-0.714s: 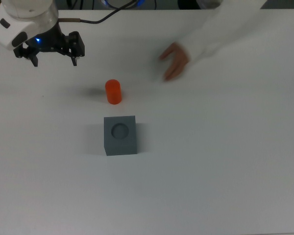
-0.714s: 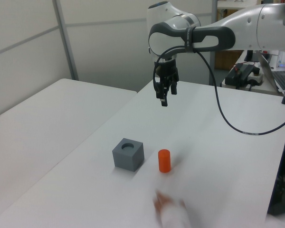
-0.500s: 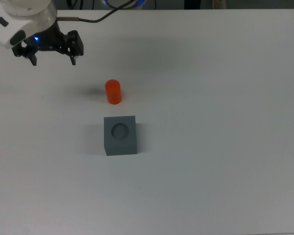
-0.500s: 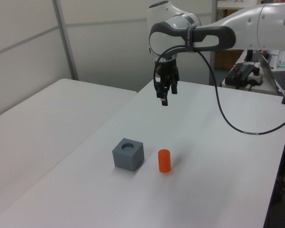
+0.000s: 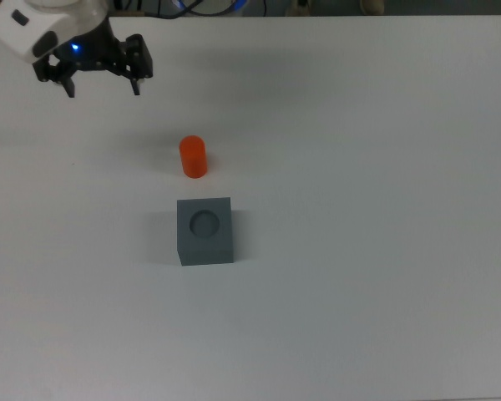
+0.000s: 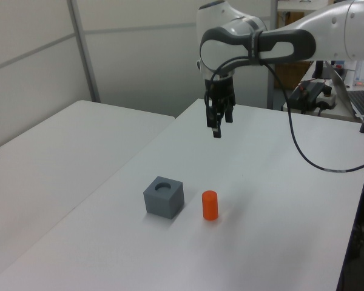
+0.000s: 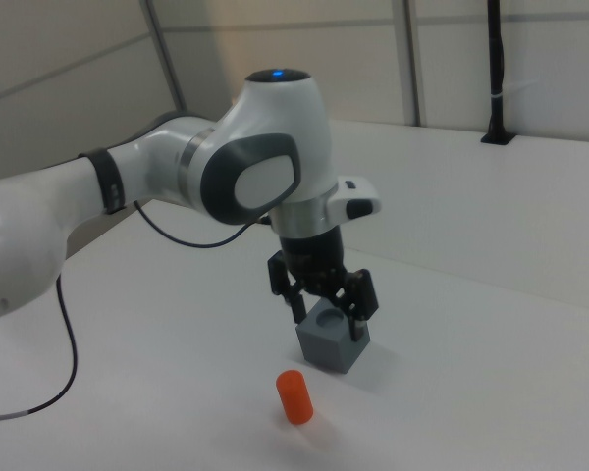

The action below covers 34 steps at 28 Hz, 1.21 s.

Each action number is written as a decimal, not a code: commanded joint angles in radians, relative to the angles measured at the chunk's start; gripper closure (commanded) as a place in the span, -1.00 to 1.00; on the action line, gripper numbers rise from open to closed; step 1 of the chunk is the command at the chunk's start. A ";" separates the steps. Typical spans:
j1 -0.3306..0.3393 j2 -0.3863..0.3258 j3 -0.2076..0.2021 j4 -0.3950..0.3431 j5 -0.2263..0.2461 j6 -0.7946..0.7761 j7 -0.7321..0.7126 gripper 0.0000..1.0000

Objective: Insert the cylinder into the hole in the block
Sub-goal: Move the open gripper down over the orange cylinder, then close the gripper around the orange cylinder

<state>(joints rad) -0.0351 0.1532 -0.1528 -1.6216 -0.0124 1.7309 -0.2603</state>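
Observation:
The orange cylinder stands upright on the white table, a short gap from the dark grey block, whose round hole faces up. My gripper hangs open and empty in the air near the top view's upper left, well away from both. In the left view the gripper is high above and behind the cylinder and the block. In the right view the gripper overlaps the block, with the cylinder nearer the camera.
A black cable loops from the arm over the table. A second white table adjoins on the left view's left. Equipment sits beyond the far edge. A black post stands at the right view's back.
A person's hand and sleeve, over the table 0.7 s ago, have left the views. My gripper has shifted slightly toward the top view's upper right. Cylinder and block have not moved.

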 commanded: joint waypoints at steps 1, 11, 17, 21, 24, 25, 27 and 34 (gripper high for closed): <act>0.044 -0.104 0.004 -0.188 -0.004 0.116 -0.026 -1.00; 0.095 -0.124 0.042 -0.357 0.006 0.286 -0.042 -1.00; 0.096 -0.051 0.078 -0.354 0.006 0.326 -0.039 -1.00; 0.095 -0.001 0.099 -0.345 -0.001 0.372 -0.030 -1.00; 0.096 0.022 0.099 -0.343 -0.008 0.391 -0.030 -1.00; 0.096 0.028 0.099 -0.342 -0.009 0.391 -0.030 -1.00; 0.096 0.038 0.099 -0.342 -0.014 0.392 -0.030 -1.00; 0.096 0.048 0.099 -0.342 -0.052 0.391 -0.040 -0.15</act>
<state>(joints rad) 0.0583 0.2014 -0.0514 -1.9657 -0.0381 2.1069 -0.2747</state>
